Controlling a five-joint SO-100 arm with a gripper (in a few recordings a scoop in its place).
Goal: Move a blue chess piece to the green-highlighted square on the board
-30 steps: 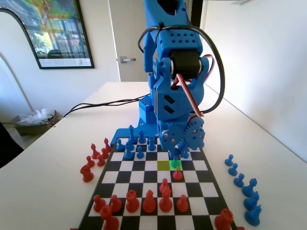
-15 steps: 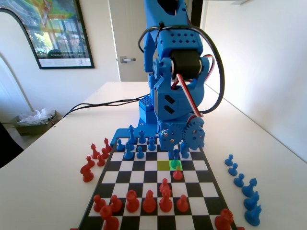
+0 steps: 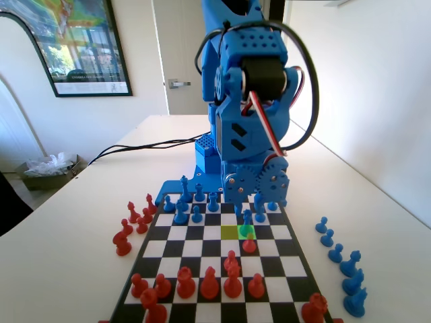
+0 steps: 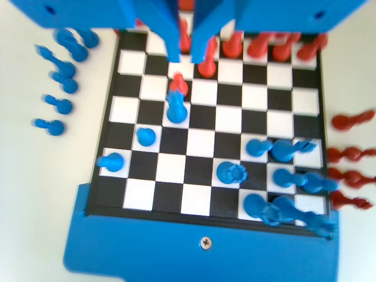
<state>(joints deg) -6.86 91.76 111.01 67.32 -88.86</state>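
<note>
On the flat black-and-white checkered chessboard (image 3: pixel 202 269), the small slim blue plastic piece with the round knob top (image 3: pixel 246 218) stands upright at the far edge of the bright green highlighted square (image 3: pixel 246 231), with a red plastic pawn (image 3: pixel 250 243) just in front of it in the fixed view. In the wrist view that blue piece (image 4: pixel 175 108) sits free below the blue two-finger gripper (image 4: pixel 191 57), whose jaws are nearly shut with nothing between them. So I'd say the placing is basically done and the step now is backing off cleanly. Best bet: lift straight up, don't swing sideways until clear, or the red pawn (image 4: pixel 178 83) right beside it might get clipped.
</note>
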